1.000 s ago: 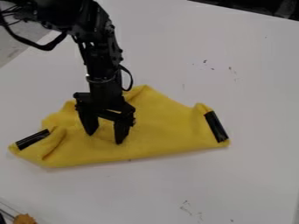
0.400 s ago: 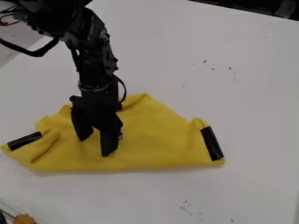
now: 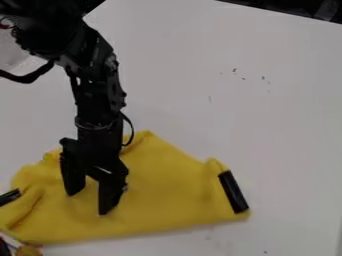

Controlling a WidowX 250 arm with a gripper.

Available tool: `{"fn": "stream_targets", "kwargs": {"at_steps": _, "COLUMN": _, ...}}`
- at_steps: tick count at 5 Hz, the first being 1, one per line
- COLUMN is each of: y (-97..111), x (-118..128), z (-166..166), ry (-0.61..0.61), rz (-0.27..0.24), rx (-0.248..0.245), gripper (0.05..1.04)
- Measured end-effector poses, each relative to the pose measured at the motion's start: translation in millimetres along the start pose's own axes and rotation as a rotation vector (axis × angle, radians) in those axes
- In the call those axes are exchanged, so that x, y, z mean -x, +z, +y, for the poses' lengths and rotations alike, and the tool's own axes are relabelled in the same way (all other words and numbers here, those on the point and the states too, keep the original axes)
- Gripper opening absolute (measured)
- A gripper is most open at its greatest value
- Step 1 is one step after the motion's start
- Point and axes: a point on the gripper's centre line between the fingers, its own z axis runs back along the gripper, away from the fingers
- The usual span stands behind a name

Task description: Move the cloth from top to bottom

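From where I stand, in the camera view, the yellow cloth (image 3: 167, 200) lies across the lower left of the pale, flat table (image 3: 280, 125), soft and matte. It makes a lopsided triangle, peaked at the top, with a long, nearly straight lower edge. It's rumpled into rounded folds toward the left, smoother in the middle. A stiff-looking black strip (image 3: 233, 192) runs along its right end, with a little shine on it; another black strip (image 3: 9, 197) sits at the left edge of the view. The black, angular gripper (image 3: 90, 202) hangs over the cloth's left half, its two blunt fingers apart, tips down at the fabric.
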Motion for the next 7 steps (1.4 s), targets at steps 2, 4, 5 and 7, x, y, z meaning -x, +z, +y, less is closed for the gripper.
{"fn": "stream_targets", "kwargs": {"at_steps": 2, "y": 30.1, "x": -8.4, "z": 4.5, "ry": -0.018, "rz": -0.079, "rx": -0.081, "gripper": 0.999}}
{"fn": "stream_targets", "kwargs": {"at_steps": 4, "y": 73.0, "x": -27.1, "z": 2.7, "ry": 0.075, "rz": -0.177, "rx": -0.116, "gripper": 0.999}}
{"fn": "stream_targets", "kwargs": {"at_steps": 5, "y": 90.5, "x": -42.3, "z": -6.1, "ry": 0.151, "rz": -0.232, "rx": -0.085, "gripper": 0.999}}
{"fn": "stream_targets", "kwargs": {"at_steps": 7, "y": 110.9, "x": -82.6, "z": -29.4, "ry": 0.319, "rz": -0.246, "rx": 0.048, "gripper": 0.999}}
